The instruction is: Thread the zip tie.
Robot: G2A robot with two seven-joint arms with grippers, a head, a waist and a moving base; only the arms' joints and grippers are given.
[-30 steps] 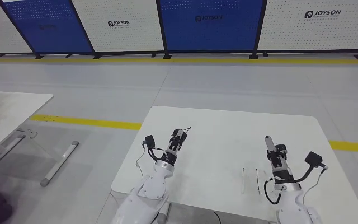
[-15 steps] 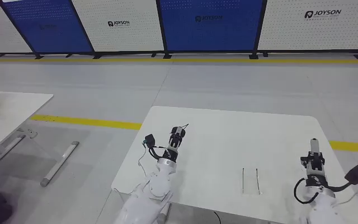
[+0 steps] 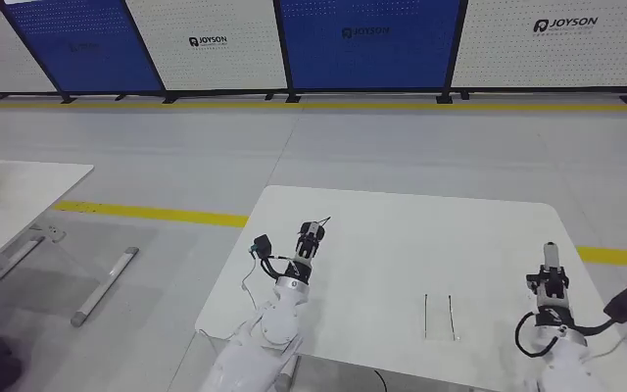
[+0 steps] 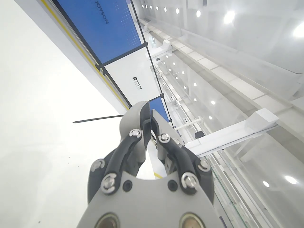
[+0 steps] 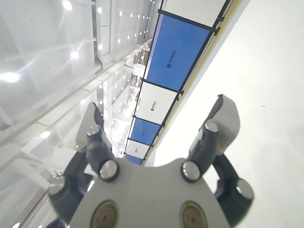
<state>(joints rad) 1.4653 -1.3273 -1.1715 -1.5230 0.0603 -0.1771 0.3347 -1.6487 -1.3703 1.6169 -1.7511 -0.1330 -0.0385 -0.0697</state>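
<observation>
Top view: the left gripper (image 3: 312, 234) sits left of centre over the white tabletop (image 3: 392, 211), pinching a black zip tie (image 3: 322, 224) that pokes up toward the top of the frame. Two spare zip ties (image 3: 428, 316) lie flat side by side at lower right. The right gripper (image 3: 549, 260) is way off at the right edge.

Left wrist view: the gripper is pressed together on the tie, and its pointed tail (image 4: 98, 119) sticks out free. No loop, so I'd say the threading is all left to do.

Right wrist view: the gripper is spread wide and holds nothing. Nothing really blocks the way.
</observation>
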